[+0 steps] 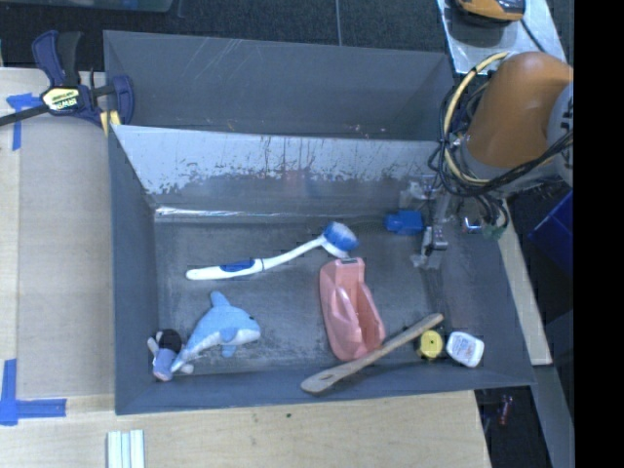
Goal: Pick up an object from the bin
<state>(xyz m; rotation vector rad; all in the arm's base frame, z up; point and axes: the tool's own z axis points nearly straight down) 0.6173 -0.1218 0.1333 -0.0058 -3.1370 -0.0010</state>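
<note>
Ample free floor by jaws, prob.

I see the gripper low over bare bin floor, right of the pink shoe-like thing. The white-and-blue toothbrush lies to pink's upper left and the blue dolphin plush well left. A wooden spoon crosses pink's near end, with a yellow bit and a white bit to pink's lower right.

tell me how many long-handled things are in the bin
2. A white and blue toothbrush lies across the middle of the bin. A wooden spoon lies near the front wall, just below the pink thing. Nothing is heaped, so none looks hidden.
</note>
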